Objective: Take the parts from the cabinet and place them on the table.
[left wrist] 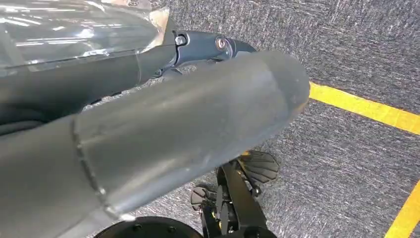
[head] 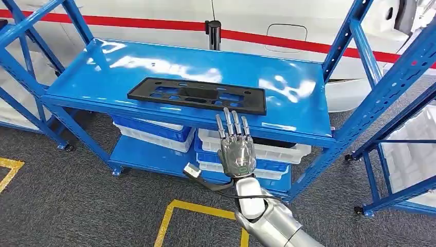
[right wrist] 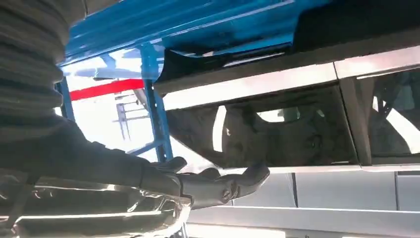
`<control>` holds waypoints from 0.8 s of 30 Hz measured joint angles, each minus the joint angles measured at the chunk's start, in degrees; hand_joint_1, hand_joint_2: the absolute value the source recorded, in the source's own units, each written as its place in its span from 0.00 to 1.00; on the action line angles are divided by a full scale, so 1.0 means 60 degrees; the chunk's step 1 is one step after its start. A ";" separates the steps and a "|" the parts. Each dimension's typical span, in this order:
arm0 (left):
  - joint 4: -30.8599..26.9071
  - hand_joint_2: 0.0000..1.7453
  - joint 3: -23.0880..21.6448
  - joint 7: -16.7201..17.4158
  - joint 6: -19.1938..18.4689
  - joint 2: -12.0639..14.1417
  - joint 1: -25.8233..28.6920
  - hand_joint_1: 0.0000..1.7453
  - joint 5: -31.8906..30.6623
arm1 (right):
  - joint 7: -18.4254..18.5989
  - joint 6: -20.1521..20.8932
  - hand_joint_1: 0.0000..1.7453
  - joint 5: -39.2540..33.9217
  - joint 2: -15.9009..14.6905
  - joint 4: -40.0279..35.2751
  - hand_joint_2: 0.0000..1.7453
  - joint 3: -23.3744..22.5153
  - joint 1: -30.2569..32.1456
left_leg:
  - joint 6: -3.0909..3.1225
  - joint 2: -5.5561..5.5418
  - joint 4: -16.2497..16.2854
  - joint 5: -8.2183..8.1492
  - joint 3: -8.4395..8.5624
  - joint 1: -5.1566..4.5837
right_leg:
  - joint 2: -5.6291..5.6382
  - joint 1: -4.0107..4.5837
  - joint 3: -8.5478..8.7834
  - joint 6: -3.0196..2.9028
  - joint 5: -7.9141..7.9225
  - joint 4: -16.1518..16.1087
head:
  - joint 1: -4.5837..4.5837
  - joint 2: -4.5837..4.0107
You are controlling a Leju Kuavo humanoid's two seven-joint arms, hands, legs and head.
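Right now fingers (head: 232, 123) of the right hand (head: 236, 152) are stretched out straight and slightly apart, holding nothing, tips just at the front edge of the black part (head: 198, 95). Part lies flat on the blue cabinet's top shelf (head: 103, 72), near its front. Below it, blue and white bins (head: 154, 133) sit on the lower shelf. Left hand (left wrist: 148, 134) hangs over grey carpet with yellow tape (left wrist: 366, 109); its fingers are open.
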 joint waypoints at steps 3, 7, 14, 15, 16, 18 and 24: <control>0.0000 0.00 -0.0062 -0.0055 -0.0015 0.0011 -0.0002 0.00 0.0000 | -0.0033 0.0022 0.00 0.0000 0.0007 -0.0043 1.00 0.0109 0.0006 | 0.0134 0.0011 -0.0004 -0.0032 0.0000 -0.0033 | 0.0006 -0.0039 0.0025 0.0035 0.0016 -0.0077 | -0.0007 0.0000; 0.0004 0.00 -0.0080 -0.0025 0.0182 -0.0077 0.0004 0.00 0.0073 | -0.1104 -0.0299 0.00 0.0000 0.0124 -0.0109 1.00 0.0091 0.0276 | 0.0119 0.0084 -0.0401 0.0042 0.0351 0.0205 | -0.0136 -0.0298 -0.0752 0.0532 -0.0241 0.1159 | 0.0036 0.0000; -0.0004 0.00 -0.0080 -0.0025 0.0372 -0.0157 0.0002 0.00 0.0219 | -0.1559 -0.0375 0.00 -0.0004 0.0441 -0.0124 1.00 0.0029 0.0294 | -0.0350 0.0132 -0.0031 -0.0309 0.0304 0.0350 | -0.0084 -0.0267 -0.0129 0.0127 -0.0034 0.0216 | 0.0047 0.0000; -0.0004 0.00 -0.0080 -0.0025 0.0397 -0.0160 -0.0002 0.00 0.0222 | -0.1596 -0.0379 0.00 0.0000 0.0499 -0.0124 1.00 0.0029 0.0291 | -0.0342 0.0400 0.0279 -0.0453 0.0190 0.0334 | -0.0106 -0.0243 -0.0079 0.0086 -0.0058 0.0219 | 0.0040 0.0000; -0.0004 0.00 -0.0080 -0.0025 0.0419 -0.0164 -0.0010 0.00 0.0222 | -0.1610 -0.0379 0.00 0.0000 0.0514 -0.0124 1.00 0.0022 0.0282 | -0.0344 0.0522 0.0846 -0.0725 -0.0099 0.0315 | -0.0132 -0.0205 -0.0046 0.0006 -0.0080 0.0220 | 0.0025 0.0000; -0.0004 0.00 -0.0080 -0.0022 0.0433 -0.0168 -0.0008 0.00 0.0222 | -0.1614 -0.0379 0.00 -0.0004 0.0561 -0.0113 1.00 0.0025 0.0307 | -0.0331 0.0589 0.2406 -0.1319 -0.0993 0.0308 | -0.0203 -0.0108 -0.0005 -0.0102 -0.0150 0.0223 | 0.0015 0.0000; -0.0004 0.00 -0.0076 -0.0022 0.0437 -0.0171 -0.0001 0.00 0.0222 | -0.1625 -0.0379 0.00 0.0000 0.0649 -0.0102 1.00 0.0018 0.0326 | 0.0119 0.0687 0.0351 0.0164 -0.0327 0.0095 | -0.0236 -0.0004 0.0285 -0.0169 -0.0390 0.0193 | 0.0011 0.0000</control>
